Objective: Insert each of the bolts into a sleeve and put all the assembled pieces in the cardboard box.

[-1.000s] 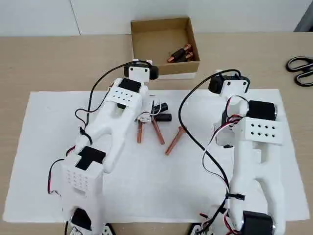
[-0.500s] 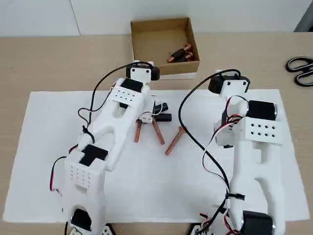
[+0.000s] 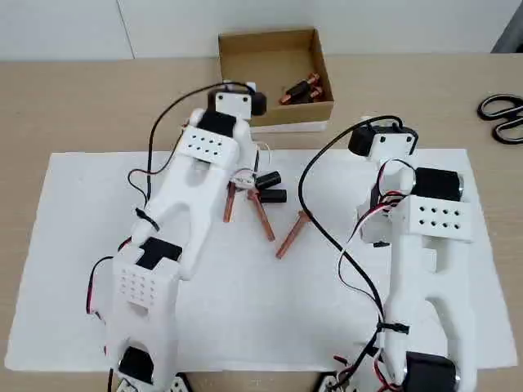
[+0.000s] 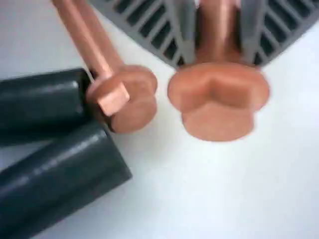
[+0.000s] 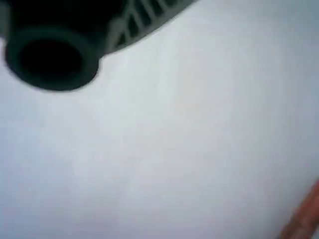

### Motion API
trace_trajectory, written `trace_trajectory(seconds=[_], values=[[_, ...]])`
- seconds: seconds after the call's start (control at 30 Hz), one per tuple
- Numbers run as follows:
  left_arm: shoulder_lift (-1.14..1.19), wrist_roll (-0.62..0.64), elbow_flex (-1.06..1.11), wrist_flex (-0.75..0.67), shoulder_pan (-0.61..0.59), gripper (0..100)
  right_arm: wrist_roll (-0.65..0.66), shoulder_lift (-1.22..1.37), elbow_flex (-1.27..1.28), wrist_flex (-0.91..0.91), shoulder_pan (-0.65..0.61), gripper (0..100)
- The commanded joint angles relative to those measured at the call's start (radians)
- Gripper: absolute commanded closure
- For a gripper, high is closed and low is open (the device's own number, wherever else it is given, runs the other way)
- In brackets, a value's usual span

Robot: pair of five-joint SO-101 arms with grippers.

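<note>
My left gripper (image 4: 218, 40) is shut on the shaft of a copper bolt (image 4: 218, 102), whose hex head sticks out just above the white mat. In the high view this bolt (image 3: 230, 202) hangs under the left arm's tip. A second bolt (image 4: 119, 94) lies beside it, its head against two black sleeves (image 4: 42, 104) (image 4: 57, 186). A third bolt (image 3: 292, 234) lies farther right on the mat. My right gripper (image 5: 60, 25) is shut on a black sleeve (image 5: 50, 59), open end facing the camera, over bare mat. The cardboard box (image 3: 245, 53) holds assembled pieces (image 3: 301, 88).
The white mat (image 3: 82, 212) covers the table's middle, with free room at its left and front. Scissors (image 3: 502, 108) lie at the far right edge. The box stands just beyond the mat, close to the left arm's wrist.
The left arm has moved away from the front edge toward the box, carrying its bolt along. The right arm has kept still.
</note>
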Motion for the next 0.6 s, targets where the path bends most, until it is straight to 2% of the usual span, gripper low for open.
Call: trace_trajectory(seconds=[0.0,0.4,0.57], values=[[-0.015,-0.041,-0.143,0.075,-0.011,99,-0.020,-0.038,-0.005,-0.015,0.005,99.5],[-0.034,-0.044,-0.455,0.164,-0.097,99,-0.048,-0.039,-0.083,-0.033,-0.008,99.5],[-0.141,-0.040,-0.478,0.164,-0.118,99,-0.043,-0.039,-0.189,0.016,-0.047,99.5]])
